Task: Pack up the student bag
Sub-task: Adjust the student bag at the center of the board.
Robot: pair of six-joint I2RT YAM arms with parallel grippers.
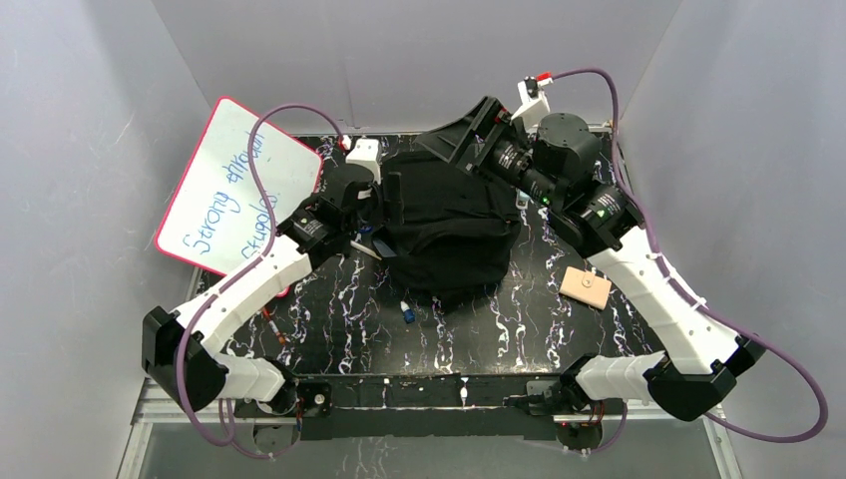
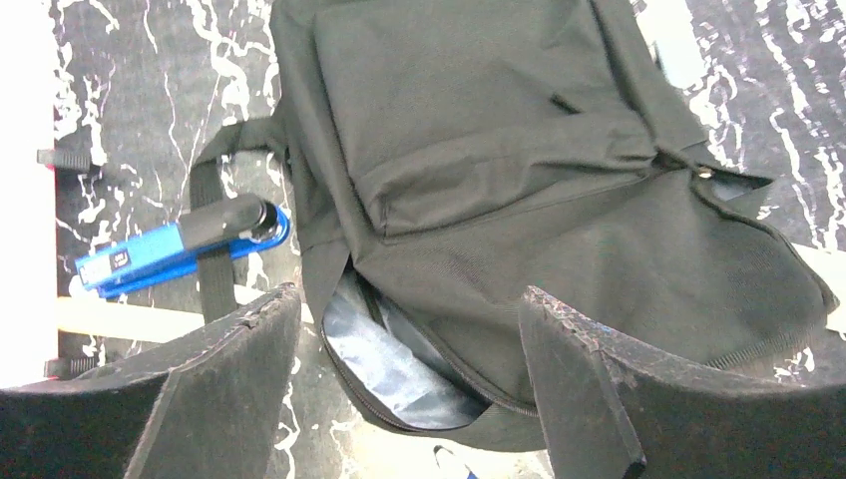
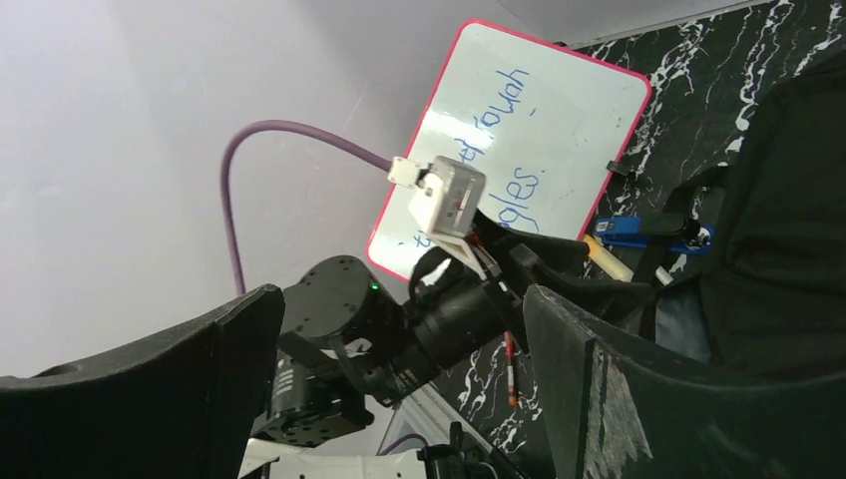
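Note:
The student bag [image 1: 449, 225], a black fabric backpack, lies in the middle of the table. In the left wrist view the bag [image 2: 519, 150] shows its front pocket, and its zipper gapes to show grey lining [image 2: 399, 359]. My left gripper [image 1: 371, 212] is at the bag's left side. It is open and empty [image 2: 409, 399], with the gaping zipper between its fingers. My right gripper [image 1: 454, 140] is above the bag's far edge. It is open and empty [image 3: 399, 389], and the bag [image 3: 788, 249] sits at the right of its view.
A pink-rimmed whiteboard [image 1: 234, 185] leans at the far left. A blue stapler [image 2: 170, 249] lies by the bag's strap over a cream stick [image 2: 130, 319]. A tan block [image 1: 586, 286], a blue-capped item [image 1: 407, 313] and a red pen [image 1: 274, 329] lie on the table.

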